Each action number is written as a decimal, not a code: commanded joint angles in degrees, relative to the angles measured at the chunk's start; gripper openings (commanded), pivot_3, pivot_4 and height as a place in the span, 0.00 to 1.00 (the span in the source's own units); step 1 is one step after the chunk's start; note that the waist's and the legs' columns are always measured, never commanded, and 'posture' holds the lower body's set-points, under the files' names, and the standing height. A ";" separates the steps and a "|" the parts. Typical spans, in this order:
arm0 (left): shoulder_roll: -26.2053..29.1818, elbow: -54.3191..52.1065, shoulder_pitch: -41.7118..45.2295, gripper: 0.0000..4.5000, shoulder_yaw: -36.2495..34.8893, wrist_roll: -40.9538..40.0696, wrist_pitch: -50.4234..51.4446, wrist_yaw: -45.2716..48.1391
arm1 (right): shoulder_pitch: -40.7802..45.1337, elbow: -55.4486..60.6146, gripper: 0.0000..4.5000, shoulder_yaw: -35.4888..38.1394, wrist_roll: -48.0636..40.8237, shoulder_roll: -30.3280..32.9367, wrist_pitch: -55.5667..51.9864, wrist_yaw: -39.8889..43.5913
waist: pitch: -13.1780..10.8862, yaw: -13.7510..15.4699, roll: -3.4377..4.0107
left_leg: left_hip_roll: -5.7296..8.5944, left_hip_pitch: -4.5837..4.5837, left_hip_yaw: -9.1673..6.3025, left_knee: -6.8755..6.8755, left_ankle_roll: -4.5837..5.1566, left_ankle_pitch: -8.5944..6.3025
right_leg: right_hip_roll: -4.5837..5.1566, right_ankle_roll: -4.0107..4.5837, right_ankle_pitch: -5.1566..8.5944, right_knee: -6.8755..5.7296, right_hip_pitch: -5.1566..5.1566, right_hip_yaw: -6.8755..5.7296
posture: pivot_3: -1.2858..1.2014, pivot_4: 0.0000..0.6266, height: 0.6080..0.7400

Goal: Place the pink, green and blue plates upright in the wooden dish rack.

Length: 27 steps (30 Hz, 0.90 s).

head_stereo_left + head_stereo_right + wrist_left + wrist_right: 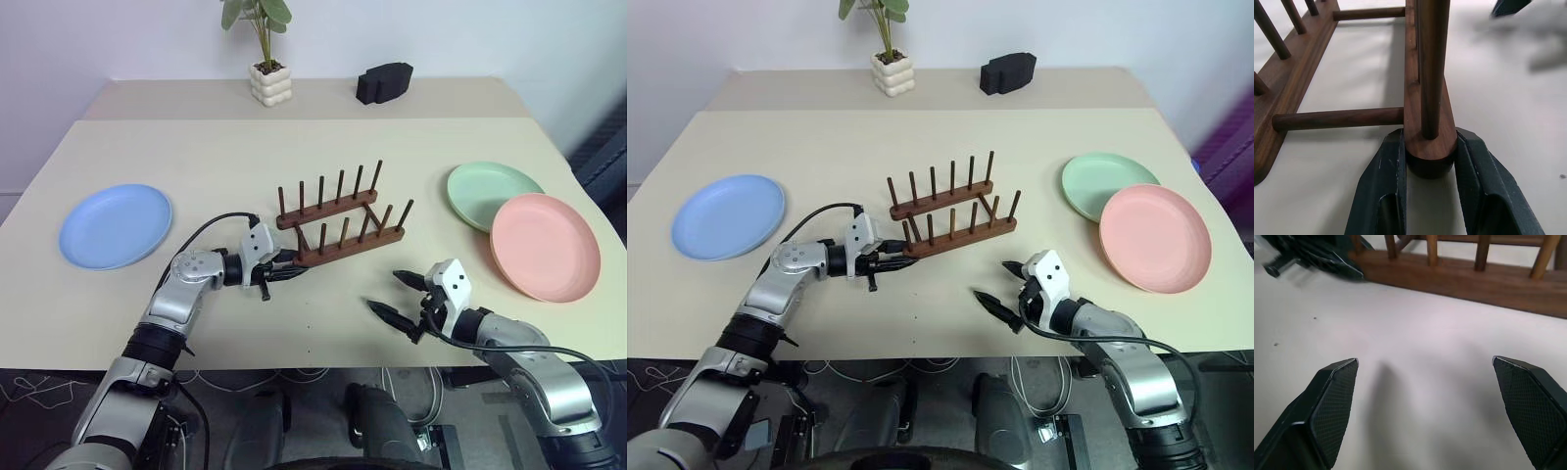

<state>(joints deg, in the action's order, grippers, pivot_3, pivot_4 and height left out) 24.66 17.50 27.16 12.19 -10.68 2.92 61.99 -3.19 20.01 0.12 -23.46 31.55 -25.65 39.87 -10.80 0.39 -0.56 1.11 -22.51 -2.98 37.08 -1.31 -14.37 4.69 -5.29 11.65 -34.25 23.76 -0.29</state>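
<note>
The dark wooden dish rack (pixel 338 223) stands mid-table with no plates between its pegs. My left gripper (pixel 291 262) is shut on the near rail's left end; the left wrist view has both fingers (pixel 1382 188) clamped on that rail end (pixel 1430 142). My right gripper (pixel 397 297) hovers open over bare table in front of the rack, with nothing between its fingers. The blue plate (pixel 116 225) lies flat at the left. At the right, the pink plate (pixel 545 246) lies flat, overlapping the green plate (pixel 487 191) behind it.
A small potted plant (pixel 268 70) and a black block (pixel 383 82) stand at the back of the table. The near table edge runs below both grippers.
</note>
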 commanded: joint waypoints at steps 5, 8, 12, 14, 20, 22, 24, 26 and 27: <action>-0.10 -0.50 -0.15 0.16 -0.71 -1.31 -0.44 3.11 | 1.10 0.76 1.00 0.19 -0.12 -0.31 1.15 0.73 | -0.01 0.26 -0.02 | 0.00 0.00 0.00 0.01 0.00 0.00 | -0.02 -0.03 0.02 -0.01 -0.01 -0.01 | 0.52 0.24 0.99; 0.16 -0.45 0.14 0.16 -0.23 -1.29 -0.48 4.90 | 0.29 1.34 1.00 0.79 -0.37 0.01 1.04 0.88 | -0.01 0.31 -0.02 | 0.00 0.00 0.00 0.02 0.00 0.00 | -0.01 -0.04 0.02 0.00 -0.01 -0.01 | 0.52 0.24 0.99; 0.79 0.38 0.85 0.16 0.40 -0.49 -1.33 6.98 | -1.11 2.52 1.00 2.00 -1.05 0.85 0.61 1.41 | -0.01 0.32 -0.02 | 0.00 0.00 0.00 0.01 0.00 0.00 | -0.02 -0.04 0.03 0.00 -0.01 -0.01 | 0.52 0.24 0.99; 0.95 1.16 1.39 0.16 0.73 0.01 -2.15 7.89 | -1.71 2.94 1.00 2.61 -1.39 1.22 0.43 1.73 | -0.01 0.31 -0.02 | 0.00 -0.01 0.00 0.01 0.00 0.00 | -0.01 -0.04 0.03 0.00 -0.01 0.00 | 0.52 0.24 0.99; 0.35 5.97 4.46 0.16 2.38 2.43 -6.76 10.50 | -3.42 4.16 1.00 3.82 -2.13 2.14 -0.32 2.39 | -0.01 0.37 -0.03 | 0.00 -0.01 0.00 0.02 0.00 0.00 | -0.01 -0.05 0.03 0.00 -0.02 -0.01 | 0.52 0.24 0.99; -0.15 7.65 5.36 0.16 2.60 2.94 -8.28 10.92 | -3.62 4.46 1.00 3.94 -2.20 2.10 -0.52 2.44 | -0.01 0.37 -0.03 | 0.00 -0.01 0.00 0.02 0.00 0.00 | -0.01 -0.05 0.03 0.00 -0.02 -0.01 | 0.52 0.24 0.99; -1.00 10.03 6.69 0.16 2.83 3.31 -9.36 11.30 | -3.82 4.77 1.00 3.97 -2.28 2.12 -0.67 2.39 | -0.01 0.39 -0.03 | 0.00 -0.02 -0.01 0.02 0.00 0.00 | -0.01 -0.05 0.03 0.00 -0.02 -0.01 | 0.52 0.24 0.99; -1.53 11.65 7.52 0.16 2.89 3.64 -10.28 11.66 | -4.03 5.08 1.00 3.96 -2.32 2.12 -0.81 2.29 | -0.02 0.37 -0.04 | 0.01 -0.02 -0.01 0.02 0.00 0.00 | -0.02 -0.05 0.03 0.00 -0.02 -0.01 | 0.52 0.24 0.99; -1.86 12.64 8.14 0.16 2.94 3.73 -10.77 11.87 | -4.13 5.23 1.00 3.99 -2.33 2.12 -0.91 2.20 | -0.02 0.38 -0.04 | 0.01 -0.02 -0.01 0.03 0.00 0.00 | -0.01 -0.05 0.03 0.00 -0.02 -0.01 | 0.52 0.24 0.99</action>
<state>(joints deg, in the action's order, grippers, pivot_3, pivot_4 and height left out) 23.08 29.43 34.32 14.63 -7.61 -6.75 72.74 -6.86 22.69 3.07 -25.01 33.06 -26.74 41.98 -10.82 0.77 -0.60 1.12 -22.52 -2.99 37.11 -1.31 -14.37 4.68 -5.35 11.68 -34.25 23.74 -0.30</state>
